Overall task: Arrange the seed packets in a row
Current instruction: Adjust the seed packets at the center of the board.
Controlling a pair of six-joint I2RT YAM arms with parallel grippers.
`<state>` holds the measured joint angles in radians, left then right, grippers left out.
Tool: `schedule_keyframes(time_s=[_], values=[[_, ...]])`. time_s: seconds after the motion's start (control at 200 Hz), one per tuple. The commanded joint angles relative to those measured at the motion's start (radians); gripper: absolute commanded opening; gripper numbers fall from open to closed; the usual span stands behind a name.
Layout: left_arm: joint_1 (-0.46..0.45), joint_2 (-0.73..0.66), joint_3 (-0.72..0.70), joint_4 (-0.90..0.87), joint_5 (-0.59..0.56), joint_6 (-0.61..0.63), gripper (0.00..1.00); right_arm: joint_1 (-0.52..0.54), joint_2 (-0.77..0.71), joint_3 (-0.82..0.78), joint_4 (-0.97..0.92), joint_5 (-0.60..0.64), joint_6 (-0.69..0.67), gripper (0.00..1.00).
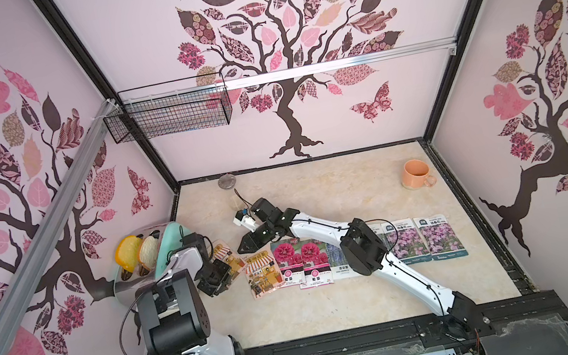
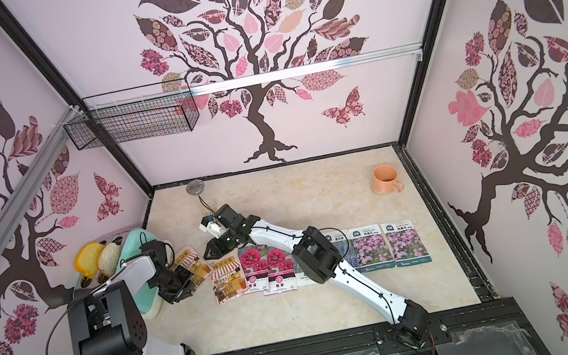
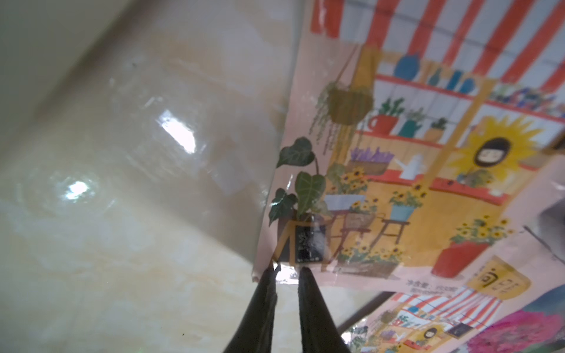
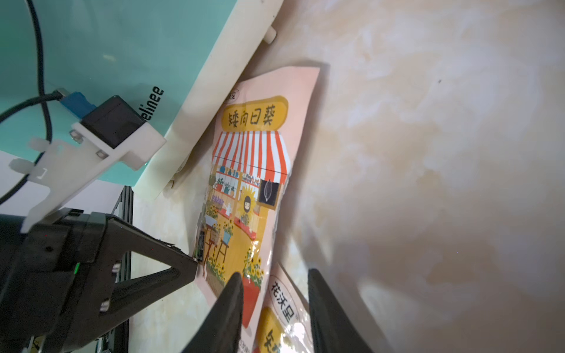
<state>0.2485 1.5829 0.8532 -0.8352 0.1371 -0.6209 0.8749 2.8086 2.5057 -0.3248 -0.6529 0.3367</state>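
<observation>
Loose orange packet (image 4: 250, 189): by left edge of surface (image 1: 336, 193), long axis skewed against row (image 1: 439, 238). Left jaws part open at its corner toward near edge. Left arm (image 1: 187, 262) nearer, wrist low. Right jaws parted, empty, hovering over far end of row's end packet (image 1: 262, 273). Right arm (image 1: 316, 226) stretched across row.

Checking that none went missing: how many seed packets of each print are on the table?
Flat glossy orange cartoon-shop seed packets: 2
Red-pink flower seed packets: 2
Purple lavender seed packets: 2, both partly hidden
Pink-purple flower seed packets: 2
Total: 8
</observation>
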Motion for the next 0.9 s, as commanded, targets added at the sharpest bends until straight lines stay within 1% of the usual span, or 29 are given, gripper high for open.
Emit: schedule_keyframes(time_s=[0.0,0.175,0.22,0.29,0.455,0.68,0.815,0.895], values=[[0.033,0.027,-0.006,-0.01,-0.053,-0.026,0.18,0.006,0.002,-0.007,0.011,-0.021,0.003,0.38],[0.069,-0.006,-0.022,-0.008,-0.063,-0.038,0.17,0.018,-0.006,-0.054,0.039,-0.026,0.006,0.38],[0.07,-0.014,-0.019,-0.022,-0.083,-0.043,0.17,0.02,-0.003,-0.052,0.04,-0.029,0.007,0.38],[0.072,-0.036,-0.018,-0.047,-0.147,-0.074,0.16,0.025,-0.007,-0.056,0.038,-0.024,0.007,0.38],[0.074,-0.053,-0.02,-0.048,-0.141,-0.079,0.15,0.035,-0.025,-0.073,0.034,-0.022,-0.001,0.38],[0.078,-0.078,-0.028,-0.055,-0.215,-0.112,0.14,0.036,-0.069,-0.131,0.059,-0.02,-0.008,0.38],[0.083,-0.048,-0.011,-0.043,-0.208,-0.105,0.15,0.036,-0.125,-0.182,0.074,0.01,-0.034,0.37],[0.083,-0.028,-0.002,-0.044,-0.209,-0.103,0.14,0.036,-0.134,-0.153,0.042,0.031,-0.063,0.38]])
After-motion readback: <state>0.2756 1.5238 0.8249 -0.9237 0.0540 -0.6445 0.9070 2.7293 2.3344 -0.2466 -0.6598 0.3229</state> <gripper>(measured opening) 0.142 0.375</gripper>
